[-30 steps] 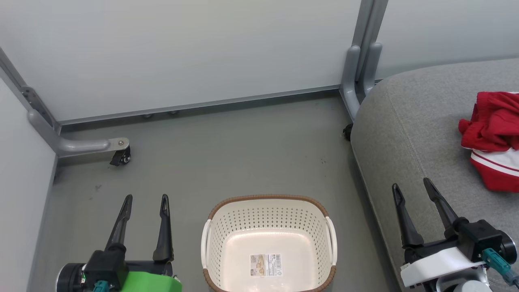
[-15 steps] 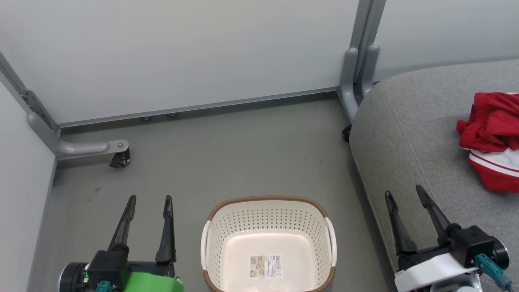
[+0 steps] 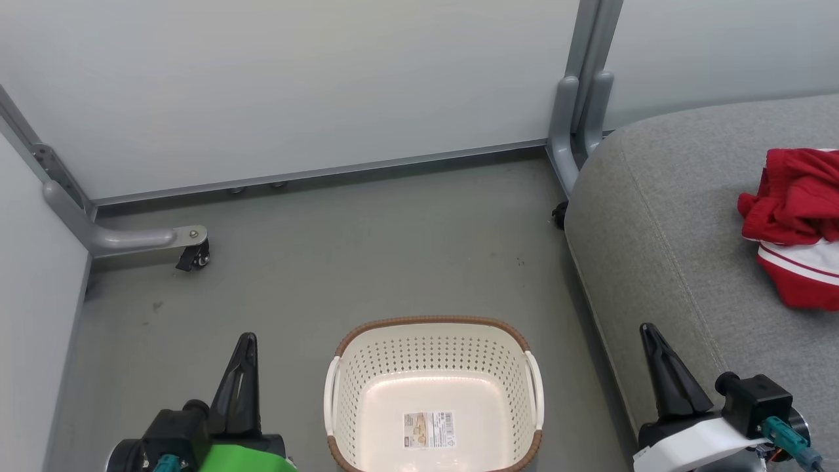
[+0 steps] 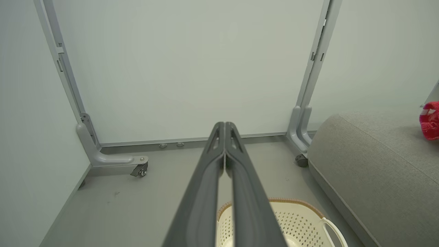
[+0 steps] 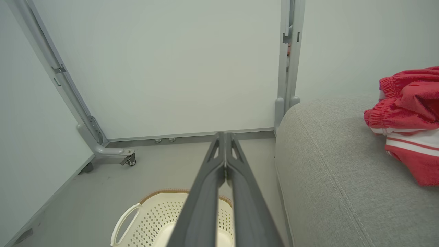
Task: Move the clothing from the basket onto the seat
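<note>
Left hand (image 3: 247, 337) closed, head view, basket (image 3: 429, 321) label (image 3: 429, 429)

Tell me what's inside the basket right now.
Inside the basket there is just a paper label on its bare bottom, nothing else. The clothing lies on the seat. The basket's nearest edge runs out of the picture, so that strip is unseen.

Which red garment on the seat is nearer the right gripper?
The white-striped garment, nearer the head view's bottom edge; the crumpled garment lies beyond it, farther from the right gripper.
</note>
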You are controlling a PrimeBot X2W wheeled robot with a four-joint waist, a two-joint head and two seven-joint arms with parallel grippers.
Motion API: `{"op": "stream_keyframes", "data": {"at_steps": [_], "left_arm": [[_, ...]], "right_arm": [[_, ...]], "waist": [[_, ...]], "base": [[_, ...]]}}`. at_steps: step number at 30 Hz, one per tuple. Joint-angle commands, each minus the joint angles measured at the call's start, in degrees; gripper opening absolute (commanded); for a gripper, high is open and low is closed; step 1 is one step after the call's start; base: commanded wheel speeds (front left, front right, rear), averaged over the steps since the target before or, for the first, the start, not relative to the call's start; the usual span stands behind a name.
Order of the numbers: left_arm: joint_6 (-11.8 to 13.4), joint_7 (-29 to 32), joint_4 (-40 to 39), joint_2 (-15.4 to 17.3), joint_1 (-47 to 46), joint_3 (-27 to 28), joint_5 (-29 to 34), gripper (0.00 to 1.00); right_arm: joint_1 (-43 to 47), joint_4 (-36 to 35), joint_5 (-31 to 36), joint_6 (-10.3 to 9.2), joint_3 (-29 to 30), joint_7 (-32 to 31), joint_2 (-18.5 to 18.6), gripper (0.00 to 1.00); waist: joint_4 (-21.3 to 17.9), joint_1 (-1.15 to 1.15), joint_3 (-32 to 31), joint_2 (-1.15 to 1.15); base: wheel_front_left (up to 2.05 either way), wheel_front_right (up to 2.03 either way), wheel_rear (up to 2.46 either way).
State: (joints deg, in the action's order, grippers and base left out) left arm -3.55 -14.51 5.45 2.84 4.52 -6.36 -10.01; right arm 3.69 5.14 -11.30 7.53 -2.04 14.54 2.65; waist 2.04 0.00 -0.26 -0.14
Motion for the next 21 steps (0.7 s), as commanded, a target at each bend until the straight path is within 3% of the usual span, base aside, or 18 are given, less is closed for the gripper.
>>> {"op": "stream_keyframes", "data": {"at_steps": [1,21], "left_arm": [[-0.13,0.43,-0.75,0.33,-0.50,0.34,-3.03,0.00],[-1.22,4.56,2.01,1.41,-3.49,2.09,-24.70,0.00]], "right_arm": [[-0.79,-0.58,-2.99,0.00,0.24,-0.53,0.41,0.00],[-3.31,1.83,-24.07,-0.02,1.23,-4.87,1.30,0.00]], "waist": [[-0.03,0.00,0.00,0.00],[-0.36,0.00,0.07,0.03]], "base": [[0.00,0.00,0.00],[0.00,0.00,0.00]]}}
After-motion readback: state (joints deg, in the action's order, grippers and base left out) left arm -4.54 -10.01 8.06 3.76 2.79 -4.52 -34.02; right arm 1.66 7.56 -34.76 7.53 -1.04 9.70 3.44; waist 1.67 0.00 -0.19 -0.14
